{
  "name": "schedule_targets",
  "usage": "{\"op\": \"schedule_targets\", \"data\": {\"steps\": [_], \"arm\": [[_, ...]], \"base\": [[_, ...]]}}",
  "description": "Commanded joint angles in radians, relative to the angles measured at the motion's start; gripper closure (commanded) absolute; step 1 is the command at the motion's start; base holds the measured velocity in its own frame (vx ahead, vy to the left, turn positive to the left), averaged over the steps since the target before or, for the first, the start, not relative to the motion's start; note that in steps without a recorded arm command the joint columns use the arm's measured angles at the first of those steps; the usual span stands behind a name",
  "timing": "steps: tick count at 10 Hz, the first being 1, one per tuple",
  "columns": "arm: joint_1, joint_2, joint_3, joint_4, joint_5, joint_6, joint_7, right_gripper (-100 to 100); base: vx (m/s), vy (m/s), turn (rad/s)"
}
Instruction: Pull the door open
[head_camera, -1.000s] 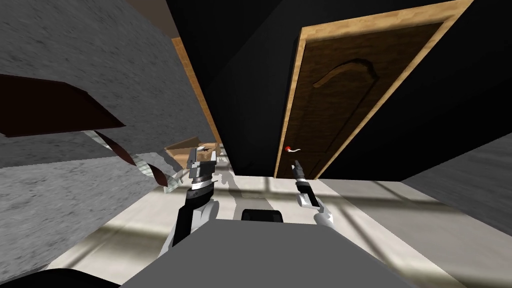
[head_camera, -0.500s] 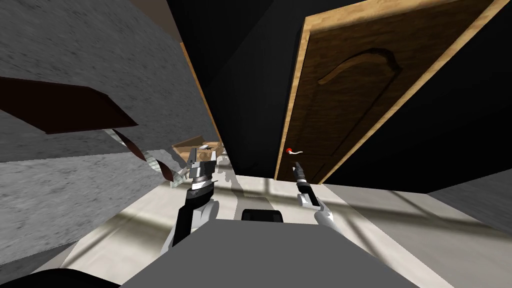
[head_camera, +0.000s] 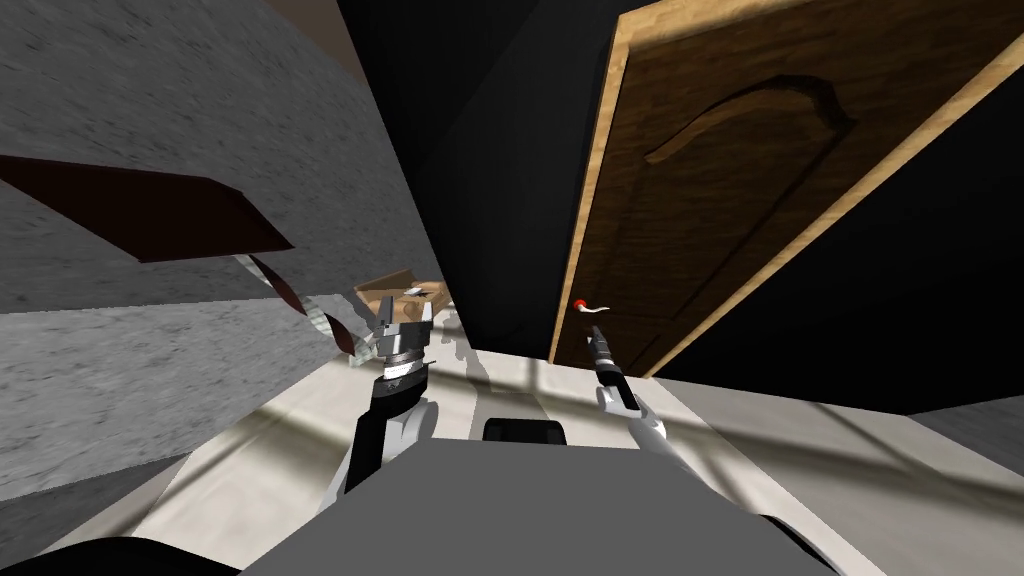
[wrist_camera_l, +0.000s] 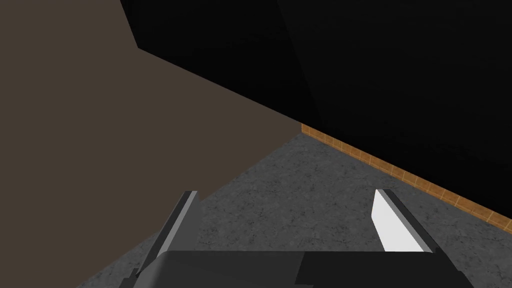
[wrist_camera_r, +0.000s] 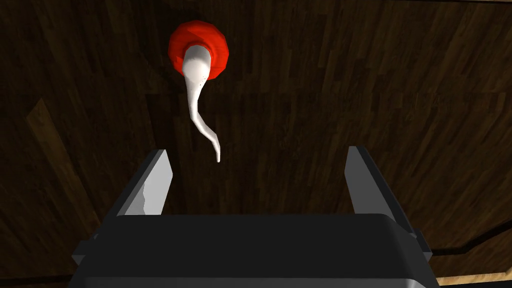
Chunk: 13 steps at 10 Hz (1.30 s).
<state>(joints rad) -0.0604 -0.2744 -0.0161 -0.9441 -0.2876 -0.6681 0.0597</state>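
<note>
The door (head_camera: 720, 180) is a dark brown wood-grain panel with an arched relief, set in a light wood frame (head_camera: 600, 180). In the head view it lies at 1 o'clock from the picture's centre. Its handle (wrist_camera_r: 202, 112) is a slim white curved lever on a red round rosette (wrist_camera_r: 198, 47), near the frame-side edge of the panel and low in the head view.

The right gripper (wrist_camera_r: 258, 165) points straight at the door face. Its two fingers stand wide apart, about a third of the wrist picture's width, and hold nothing. The lever's free tip ends just ahead of the gap between the fingers, nearer one finger than the other, and touches neither. In the head view the handle (head_camera: 592, 307) lies at 12 o'clock from the right gripper (head_camera: 597, 338), just beside its tips.

The left gripper (wrist_camera_l: 286, 192) is raised at 9 o'clock from the right one, well apart from the door; its fingers are likewise spread and empty.

A black area (head_camera: 480, 150) lies at 9 o'clock from the door, a grey speckled wall (head_camera: 150, 100) beyond it, and a pale floor (head_camera: 520, 390) below.
</note>
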Motion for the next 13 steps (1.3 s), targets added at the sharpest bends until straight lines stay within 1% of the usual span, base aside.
{"op": "schedule_targets", "data": {"steps": [1, 4, 5, 7, 8, 10, 12, 13], "arm": [[-0.017, -0.007, 0.000, 0.038, -0.011, 0.000, 0.001, -100], [-0.047, -0.019, 0.001, 0.106, -0.031, -0.003, 0.002, -100], [-0.062, -0.025, 0.001, 0.143, -0.041, -0.004, 0.003, -100], [-0.078, -0.031, 0.002, 0.180, -0.052, -0.006, 0.003, -100], [-0.078, -0.031, 0.002, 0.180, -0.052, -0.006, 0.003, -100], [-0.101, -0.040, 0.002, 0.234, -0.067, -0.008, 0.004, -100], [-0.120, -0.048, 0.003, 0.277, -0.079, -0.010, 0.005, -100], [-0.112, -0.045, 0.002, 0.258, -0.076, -0.007, 0.006, -100]], "base": [[0.052, -0.103, 0.111], [0.042, -0.100, 0.085], [0.045, -0.109, 0.142], [0.042, -0.099, 0.082], [0.013, -0.050, 0.018], [0.031, -0.072, 0.095], [0.034, -0.112, 0.085], [0.014, -0.055, 0.022]]}}
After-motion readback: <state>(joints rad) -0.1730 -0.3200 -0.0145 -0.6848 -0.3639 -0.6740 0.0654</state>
